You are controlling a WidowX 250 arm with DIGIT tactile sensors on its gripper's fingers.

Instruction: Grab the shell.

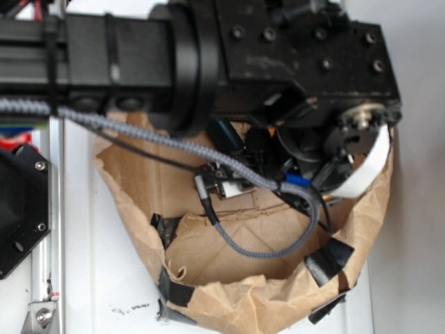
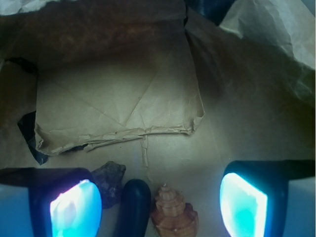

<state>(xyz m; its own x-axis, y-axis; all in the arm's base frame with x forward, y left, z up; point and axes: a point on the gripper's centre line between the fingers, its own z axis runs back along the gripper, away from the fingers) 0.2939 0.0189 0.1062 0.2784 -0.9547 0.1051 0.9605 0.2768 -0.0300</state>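
Wrist view shows the tool (image 2: 160,202) wide open, holding nothing. Between its fingers (image 2: 244,205) lie the shell (image 2: 173,213), a dark capsule (image 2: 134,207) and a rock (image 2: 109,178).

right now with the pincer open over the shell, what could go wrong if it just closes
1. The shell sits right beside a dark capsule, and a rock lies just past that. All three fall between the open pincer's fingers, so closing might trap the capsule or rock too.
2. The shell lies nearer one side than dead centre, so one finger may push it sideways.
3. The crumpled paper bag wall stands close and might snag.
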